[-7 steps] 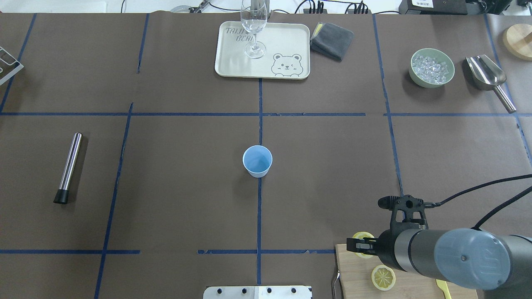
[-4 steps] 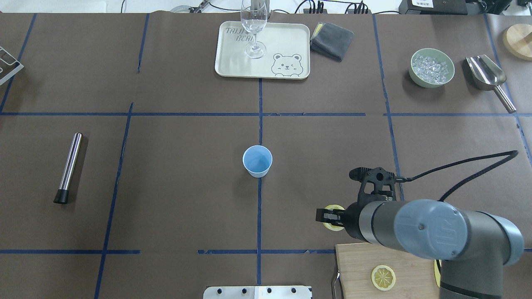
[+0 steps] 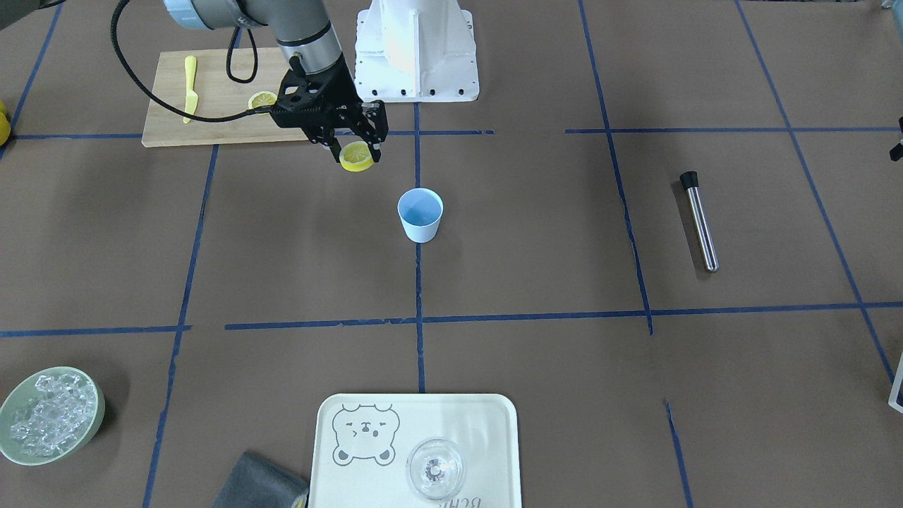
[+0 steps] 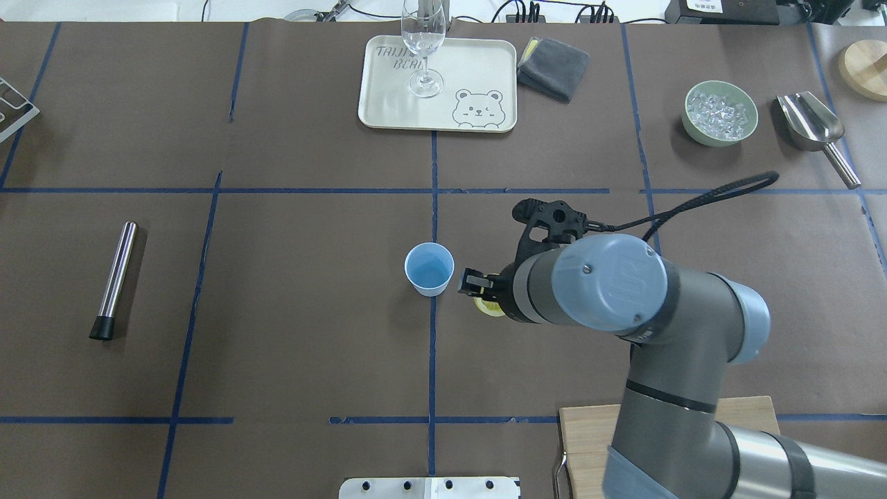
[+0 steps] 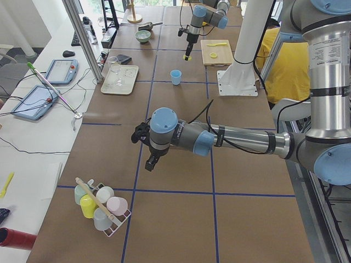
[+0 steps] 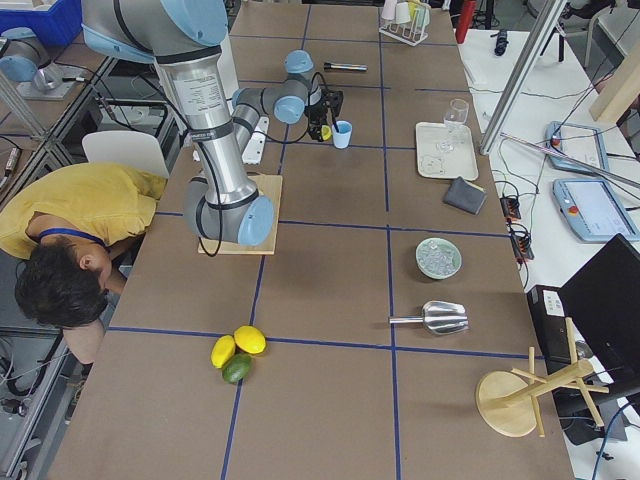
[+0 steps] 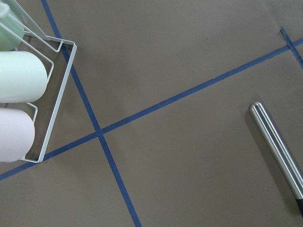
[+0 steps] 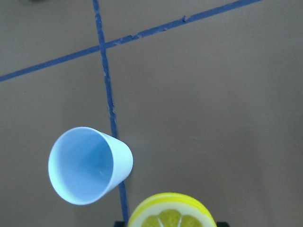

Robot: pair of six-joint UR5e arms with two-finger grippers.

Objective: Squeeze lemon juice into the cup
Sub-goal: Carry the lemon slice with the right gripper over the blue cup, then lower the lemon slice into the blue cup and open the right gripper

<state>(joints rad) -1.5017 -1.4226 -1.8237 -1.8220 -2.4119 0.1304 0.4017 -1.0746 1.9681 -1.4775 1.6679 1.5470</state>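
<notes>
Off the cutting board (image 3: 169, 106) now, our right gripper (image 3: 355, 149) hangs beside our one cup (image 3: 420, 215), clamped on one lemon (image 3: 357, 158) slice. One lemon slice (image 3: 262, 100) lies behind.

cup (image 4: 429, 269): alone mid-counter, mouth uncovered.
cup's right side: blocked. The right gripper (image 3: 355, 151), lemon (image 8: 171, 210) slice in its jaws, hangs just short of the rim, and its arm runs back to the near-right corner.
cup's left side: bare counter (image 4: 298, 291) out to the muddler (image 4: 116, 277), well apart.
far side: open run to the tray (image 4: 485, 69) and wine glass (image 4: 423, 52).
</notes>
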